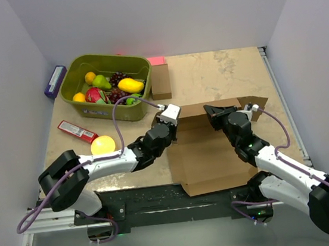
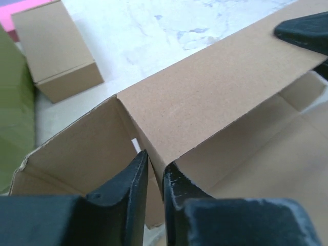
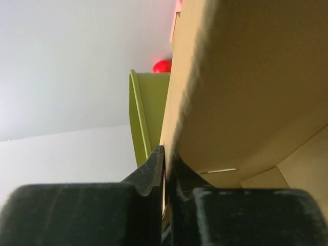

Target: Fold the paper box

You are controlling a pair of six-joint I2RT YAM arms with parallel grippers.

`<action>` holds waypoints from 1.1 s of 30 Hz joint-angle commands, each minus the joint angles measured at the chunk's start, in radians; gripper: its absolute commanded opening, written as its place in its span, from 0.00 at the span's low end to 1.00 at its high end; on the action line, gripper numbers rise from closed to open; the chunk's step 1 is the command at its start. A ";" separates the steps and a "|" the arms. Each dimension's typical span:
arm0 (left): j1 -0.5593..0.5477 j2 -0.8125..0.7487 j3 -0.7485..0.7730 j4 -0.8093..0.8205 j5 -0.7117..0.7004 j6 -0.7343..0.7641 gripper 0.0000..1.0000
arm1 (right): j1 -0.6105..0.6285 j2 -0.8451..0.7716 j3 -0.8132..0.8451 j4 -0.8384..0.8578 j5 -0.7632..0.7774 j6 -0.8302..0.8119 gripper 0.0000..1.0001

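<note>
Getting somewhere, I reckon: the paper box (image 1: 208,159) is held up off the tabletop (image 1: 218,68) between the arms, its back wall standing up. The left pincer (image 2: 156,164) and right pincer (image 3: 166,154) are each pinching that wall, nearly closed. The front panel is lying flat, so plenty's remaining.

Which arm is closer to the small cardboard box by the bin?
Left. The left arm's fingers pinch the raised wall of the paper box close by the small cardboard box; the right arm's fingers hold that wall farther right.
</note>
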 commanded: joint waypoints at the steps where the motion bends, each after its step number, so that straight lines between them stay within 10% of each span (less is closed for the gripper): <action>1: -0.011 0.016 0.041 -0.007 -0.086 0.049 0.11 | 0.006 -0.015 -0.024 -0.037 0.024 -0.068 0.21; 12: -0.012 0.047 0.115 -0.134 -0.097 0.085 0.00 | 0.011 -0.136 0.059 -0.126 0.011 -0.468 0.72; 26: 0.072 0.056 0.219 -0.434 0.039 -0.035 0.00 | 0.196 -0.136 0.142 -0.148 -0.078 -0.858 0.71; 33: 0.121 0.073 0.265 -0.535 0.110 -0.047 0.00 | 0.433 -0.026 0.162 -0.117 0.155 -0.937 0.68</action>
